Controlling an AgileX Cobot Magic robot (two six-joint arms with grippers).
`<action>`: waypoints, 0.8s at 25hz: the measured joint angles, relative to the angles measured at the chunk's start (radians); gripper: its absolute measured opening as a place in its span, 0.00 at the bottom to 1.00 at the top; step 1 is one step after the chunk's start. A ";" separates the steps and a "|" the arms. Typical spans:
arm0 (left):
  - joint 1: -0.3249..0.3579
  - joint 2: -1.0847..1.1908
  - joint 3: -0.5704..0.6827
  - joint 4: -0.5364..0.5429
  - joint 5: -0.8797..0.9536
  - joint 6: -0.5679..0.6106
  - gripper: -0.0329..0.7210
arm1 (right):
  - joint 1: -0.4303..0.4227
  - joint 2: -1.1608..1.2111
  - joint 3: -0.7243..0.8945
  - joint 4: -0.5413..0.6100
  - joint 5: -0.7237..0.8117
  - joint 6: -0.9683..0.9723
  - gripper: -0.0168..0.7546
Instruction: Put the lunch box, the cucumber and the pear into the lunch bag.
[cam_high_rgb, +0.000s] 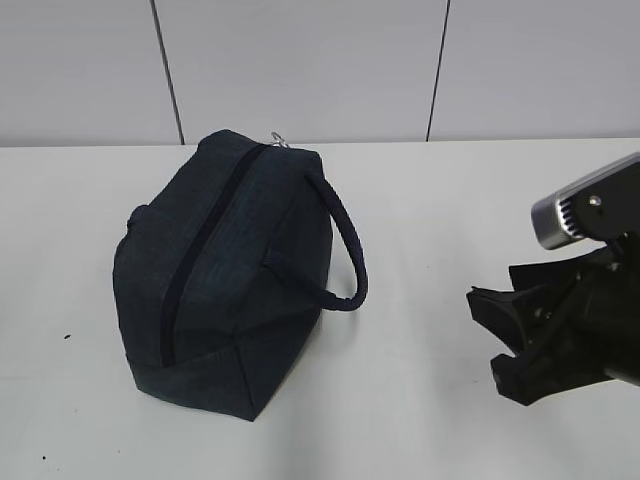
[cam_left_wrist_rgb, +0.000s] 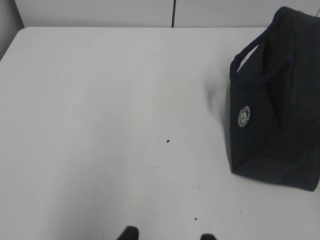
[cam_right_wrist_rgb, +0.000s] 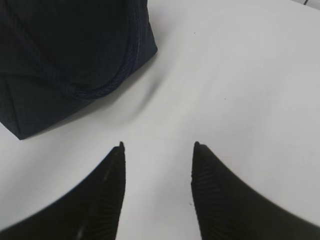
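Note:
The dark navy lunch bag (cam_high_rgb: 225, 270) stands on the white table, its top zipper shut, with a metal ring pull (cam_high_rgb: 279, 139) at the far end and a loop handle (cam_high_rgb: 345, 245) on its right side. It also shows in the left wrist view (cam_left_wrist_rgb: 277, 100) and in the right wrist view (cam_right_wrist_rgb: 75, 55). My right gripper (cam_high_rgb: 495, 335) is open and empty, right of the bag; it shows in the right wrist view (cam_right_wrist_rgb: 157, 147) too. My left gripper (cam_left_wrist_rgb: 167, 236) shows only two fingertips, apart and empty. The lunch box, cucumber and pear are out of view.
The white table (cam_high_rgb: 440, 200) ends at a grey panelled wall (cam_high_rgb: 300, 60) behind. Small dark specks (cam_left_wrist_rgb: 167, 140) lie on the table left of the bag.

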 joint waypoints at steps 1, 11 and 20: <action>0.000 0.000 0.000 0.000 -0.001 0.000 0.36 | 0.000 -0.007 -0.001 0.000 0.000 -0.002 0.48; 0.000 0.000 0.000 0.000 -0.003 0.000 0.36 | 0.000 -0.073 -0.074 0.002 -0.073 -0.138 0.48; 0.000 0.000 0.000 0.000 -0.004 0.000 0.36 | 0.000 -0.108 -0.079 0.004 -0.107 -0.156 0.48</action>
